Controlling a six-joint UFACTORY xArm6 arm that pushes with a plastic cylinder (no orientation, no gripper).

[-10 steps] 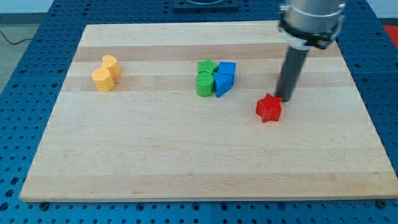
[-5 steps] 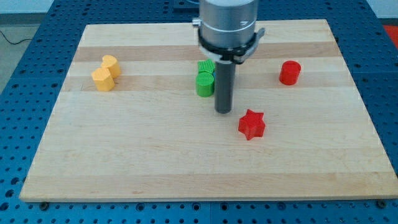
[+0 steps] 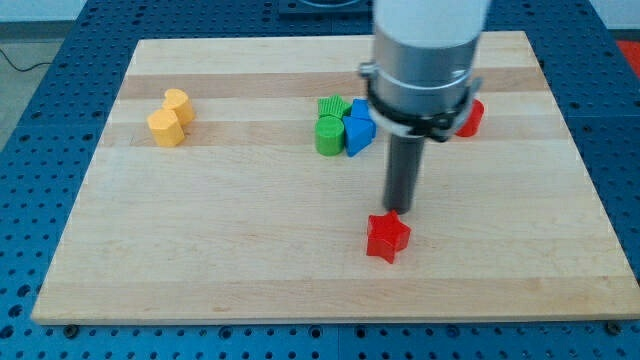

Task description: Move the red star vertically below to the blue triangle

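The dark rod's tip [image 3: 399,209] holds nothing, held low just behind the glossy red star [image 3: 387,237], touching or nearly so. The blue triangle [image 3: 357,133] lies up-left of the tip beside green blocks [image 3: 329,126]. Pale striped wooden board [image 3: 250,250] on blue perforated table [image 3: 30,120]

The arm's visible section is a broad cylindrical housing, light grey to white in its upper part. A darker band with a black ring closes its lower edge, with small lugs projecting at either side. From beneath extends a straight dark grey rod, plain and unmarked, ending in the tip [image 3: 397,209].
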